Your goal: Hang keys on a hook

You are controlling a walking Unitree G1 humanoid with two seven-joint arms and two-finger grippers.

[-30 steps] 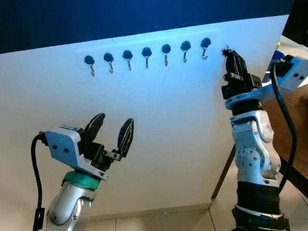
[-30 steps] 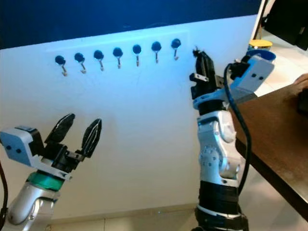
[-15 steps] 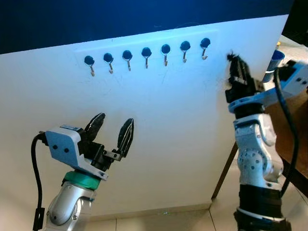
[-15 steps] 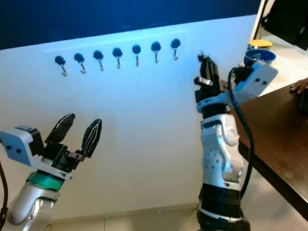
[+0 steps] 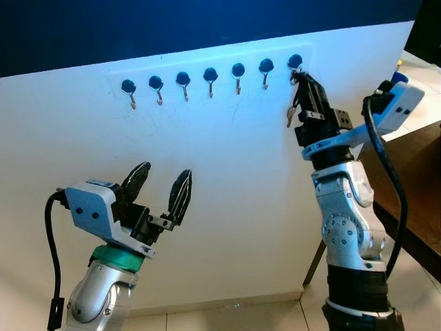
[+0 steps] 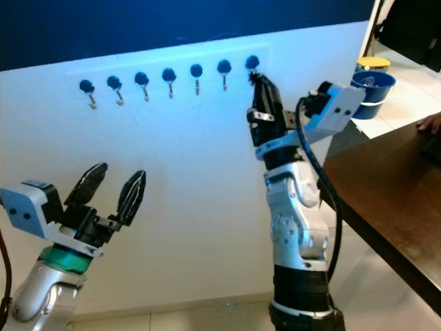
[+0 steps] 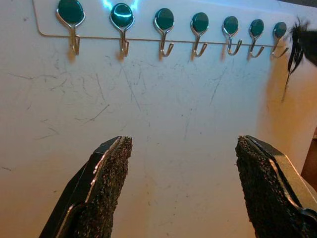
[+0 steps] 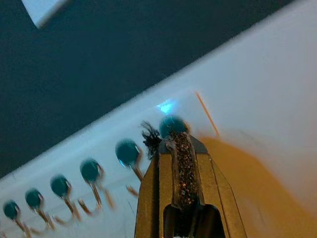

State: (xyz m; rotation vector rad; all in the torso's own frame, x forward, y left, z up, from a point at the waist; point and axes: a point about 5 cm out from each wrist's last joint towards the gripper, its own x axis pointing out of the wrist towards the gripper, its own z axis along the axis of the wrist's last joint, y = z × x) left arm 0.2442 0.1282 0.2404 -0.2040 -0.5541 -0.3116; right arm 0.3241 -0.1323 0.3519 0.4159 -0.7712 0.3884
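Seven silver hooks with green knobs run in a row across the white wall. My right gripper is raised to the rightmost hook, just below and beside its knob. It is shut on the keys: a black tuft sticks out at the fingertips and a thin key dangles below them. Whether the keys touch the hook cannot be told. My left gripper is held low in front of the wall, open, with nothing between its fingers.
A dark brown table stands to the right of the wall's end, with a blue bucket with a yellow lid behind it. A person's hand rests at the table's far right. Pale floor tiles lie below.
My right arm has swung left, from beyond the rack's right end to the rightmost hook, carrying the keys. The left arm has not moved.
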